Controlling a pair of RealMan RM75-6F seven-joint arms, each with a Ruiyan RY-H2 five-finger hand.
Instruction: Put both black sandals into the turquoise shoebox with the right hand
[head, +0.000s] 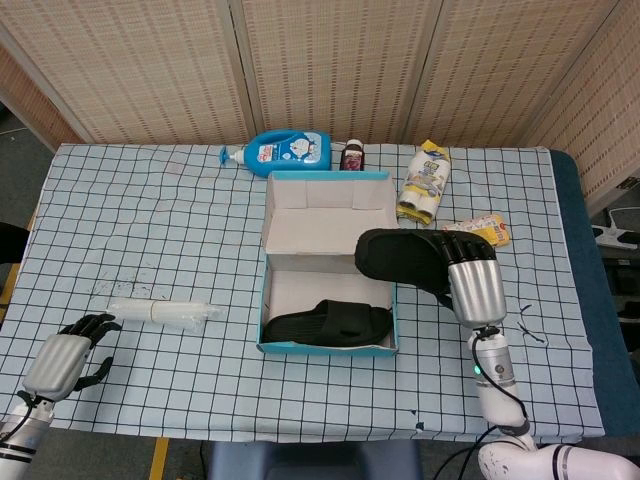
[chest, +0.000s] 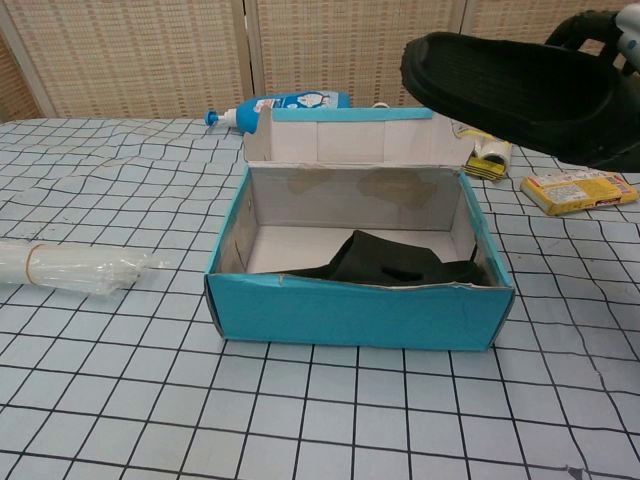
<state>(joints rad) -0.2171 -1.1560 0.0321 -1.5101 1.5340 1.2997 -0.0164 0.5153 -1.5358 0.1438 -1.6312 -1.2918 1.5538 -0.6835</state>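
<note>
The turquoise shoebox (head: 278, 346) (chest: 350, 311) stands open at the table's middle, its lid folded back. One black sandal (head: 330, 324) (chest: 395, 262) lies inside along the near wall. My right hand (head: 472, 285) (chest: 600, 25) grips the second black sandal (head: 400, 257) (chest: 510, 85) by one end and holds it in the air over the box's right edge, heel pointing left. My left hand (head: 68, 356) hovers near the table's front left corner, fingers half open, holding nothing.
A clear plastic-wrapped roll (head: 160, 312) (chest: 65, 268) lies left of the box. Behind the box are a blue lotion bottle (head: 285, 150) (chest: 285, 104) and a small dark jar (head: 352, 157). A yellow-white bag (head: 425, 180) and a yellow packet (head: 490, 228) (chest: 580, 190) lie to the right.
</note>
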